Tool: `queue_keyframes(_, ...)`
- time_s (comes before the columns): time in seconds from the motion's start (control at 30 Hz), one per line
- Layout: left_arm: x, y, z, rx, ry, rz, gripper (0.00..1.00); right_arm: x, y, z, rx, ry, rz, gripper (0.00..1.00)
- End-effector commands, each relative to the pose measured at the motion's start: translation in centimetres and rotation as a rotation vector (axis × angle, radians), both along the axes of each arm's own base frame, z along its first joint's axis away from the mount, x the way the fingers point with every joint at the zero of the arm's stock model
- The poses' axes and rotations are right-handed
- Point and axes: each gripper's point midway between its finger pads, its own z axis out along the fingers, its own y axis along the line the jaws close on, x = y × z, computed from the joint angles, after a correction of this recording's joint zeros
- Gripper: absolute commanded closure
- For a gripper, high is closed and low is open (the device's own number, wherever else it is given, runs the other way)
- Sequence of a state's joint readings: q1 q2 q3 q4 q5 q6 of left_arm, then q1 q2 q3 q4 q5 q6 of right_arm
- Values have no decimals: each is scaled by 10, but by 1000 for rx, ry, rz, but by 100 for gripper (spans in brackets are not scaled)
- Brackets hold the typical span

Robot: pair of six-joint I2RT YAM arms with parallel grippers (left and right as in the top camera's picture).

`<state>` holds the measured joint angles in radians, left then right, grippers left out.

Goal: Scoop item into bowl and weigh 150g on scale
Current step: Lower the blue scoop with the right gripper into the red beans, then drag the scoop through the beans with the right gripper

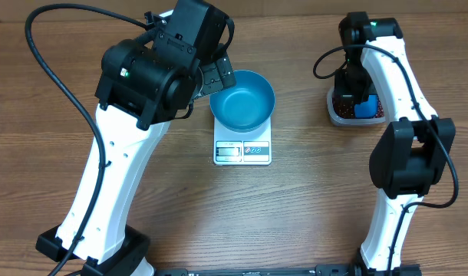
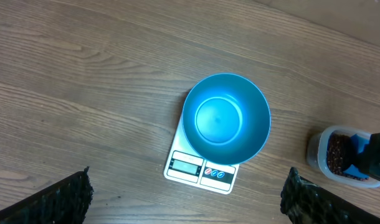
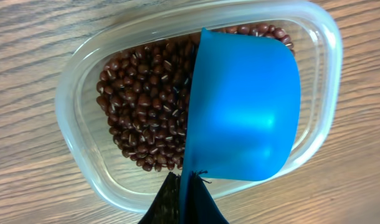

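The beans (image 3: 146, 106) lie all in the clear tub (image 3: 75, 93), at the right side of the bench (image 1: 295, 215); none is in the bowl yet. The blue scoop (image 3: 246, 112) stands in the tub on top of them, with its back turned to the wrist camera, so I cannot tell if it is already loaded. The right tool (image 3: 182, 186) is closed tight on the scoop's handle.

I judge that you are at the first scoop. Push the lip of the scoop low through the heap, then turn it level before you lift, so that no bean rolls off over the bench. Take a modest load; a heaped one will probably spill on the way.

The teal bowl (image 2: 226, 118) sits empty on the white scale (image 2: 199, 171), well apart from the tub. Pour low and near its middle, so you do not push it. The left tool (image 1: 217, 78) hangs above the bowl with its jaws wide and holds nothing; keep your path away from it.
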<state>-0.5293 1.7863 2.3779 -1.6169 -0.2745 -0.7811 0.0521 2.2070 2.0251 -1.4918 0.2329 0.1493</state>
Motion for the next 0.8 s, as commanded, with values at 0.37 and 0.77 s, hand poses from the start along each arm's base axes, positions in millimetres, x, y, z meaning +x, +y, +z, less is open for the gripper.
queue_keyframes(0.37, 4, 1, -3, 31, 0, -6, 0, 3, 4, 4, 308, -33, -42, 96)
queue_keyframes(0.77, 5, 1, -4, 33, 4, -5, 1, 5, 13, 6, 387, -39, -11, 96)
